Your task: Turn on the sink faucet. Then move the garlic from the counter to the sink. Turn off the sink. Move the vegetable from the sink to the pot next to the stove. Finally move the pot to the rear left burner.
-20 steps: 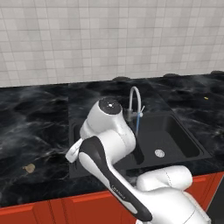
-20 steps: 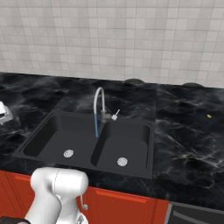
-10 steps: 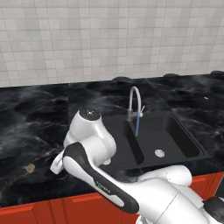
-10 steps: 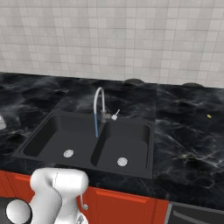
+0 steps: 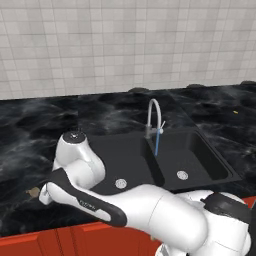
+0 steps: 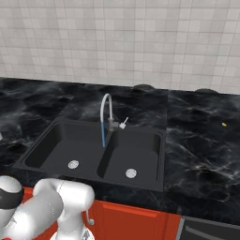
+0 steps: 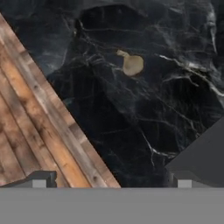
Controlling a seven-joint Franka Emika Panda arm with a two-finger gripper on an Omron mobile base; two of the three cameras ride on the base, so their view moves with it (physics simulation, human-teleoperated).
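Note:
Water runs in a thin blue stream from the sink faucet (image 5: 154, 116) (image 6: 107, 109) into the sink (image 5: 200, 150) (image 6: 51, 140). The garlic (image 5: 34, 190) (image 7: 132, 64), a tan bulb, lies on the black marble counter (image 5: 30, 135) (image 7: 131, 122) left of the sink, near the front edge. My arm reaches left and down over that spot. In the hand view my gripper (image 7: 111, 183) is open, its tips far apart, with the garlic ahead of them and nothing between them. The pot and the stove are out of view.
Wooden floor (image 7: 30, 131) shows past the counter's front edge in the hand view. A small yellow speck (image 5: 235, 112) (image 6: 224, 124) lies on the counter right of the sink. Red cabinet fronts (image 6: 136, 222) run below the counter.
My arm has swung left from in front of the faucet and dropped toward the garlic's side of the counter. The water keeps running, and the garlic has not moved.

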